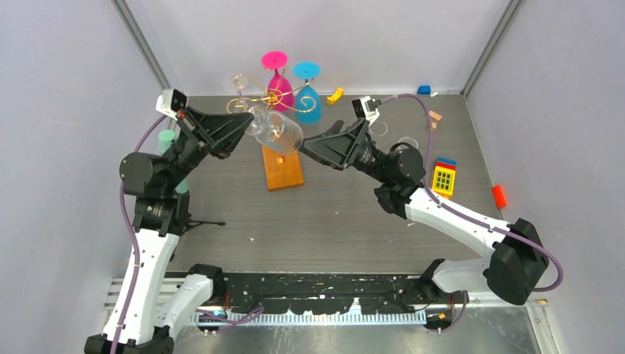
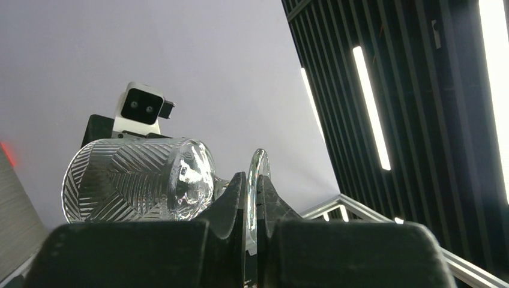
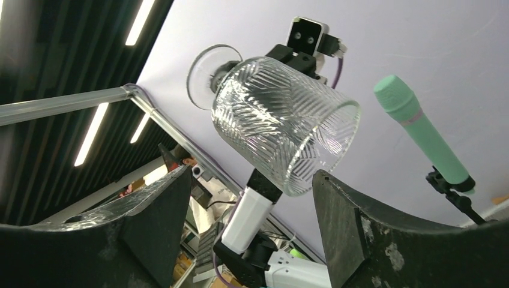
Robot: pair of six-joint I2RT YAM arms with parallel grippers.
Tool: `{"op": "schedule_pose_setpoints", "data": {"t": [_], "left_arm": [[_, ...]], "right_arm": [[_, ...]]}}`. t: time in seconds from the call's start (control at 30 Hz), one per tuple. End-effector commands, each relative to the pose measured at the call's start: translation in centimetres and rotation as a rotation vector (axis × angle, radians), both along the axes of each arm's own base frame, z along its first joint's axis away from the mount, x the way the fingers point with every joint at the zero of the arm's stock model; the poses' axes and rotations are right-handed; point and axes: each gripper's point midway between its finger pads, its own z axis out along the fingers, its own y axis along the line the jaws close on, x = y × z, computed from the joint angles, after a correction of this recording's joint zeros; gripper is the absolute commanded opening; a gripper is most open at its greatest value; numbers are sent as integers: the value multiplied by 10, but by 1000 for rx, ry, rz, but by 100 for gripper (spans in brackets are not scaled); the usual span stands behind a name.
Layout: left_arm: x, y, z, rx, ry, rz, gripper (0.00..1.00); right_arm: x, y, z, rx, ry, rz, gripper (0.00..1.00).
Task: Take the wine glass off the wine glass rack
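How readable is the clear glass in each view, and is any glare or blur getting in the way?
Top external: even light, no glare, but the wine glass nearly melts into the grey table. Left wrist: glass sharp, ceiling light strips blown out, left gripper dark and soft. Right wrist: glass pattern crisp against a pale background, right gripper a dark silhouette.

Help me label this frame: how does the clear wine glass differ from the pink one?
The clear wine glass is see-through with a ribbed pattern; the pink wine glass is solid coloured. The clear one lies tilted on its side; the pink one hangs bowl-down. The left gripper pinches the clear one's foot; the pink one hangs ungripped on the wine glass rack. Both are stemmed with a round foot.
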Motion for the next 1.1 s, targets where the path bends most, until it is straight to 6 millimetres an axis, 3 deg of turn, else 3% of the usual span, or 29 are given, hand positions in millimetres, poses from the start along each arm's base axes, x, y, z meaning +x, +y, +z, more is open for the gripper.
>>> {"op": "schedule_pose_setpoints", "data": {"t": [0.0,0.2,0.47,1.07], "left_arm": [[-21,8,27,-82,-108,2,0],[-19,8,25,-90,-99,7,0],[-14,10,19,-99,-78,26,0],[-4,11,4,-103,-39,50,0]], "right_arm": [[-21,-11,43,127,-114,49,78],[-29,-15,54,186,-147,93,71],[-44,-20,68,237,-202,160,46],[-56,-13,88,267,-281,211,45]]}}
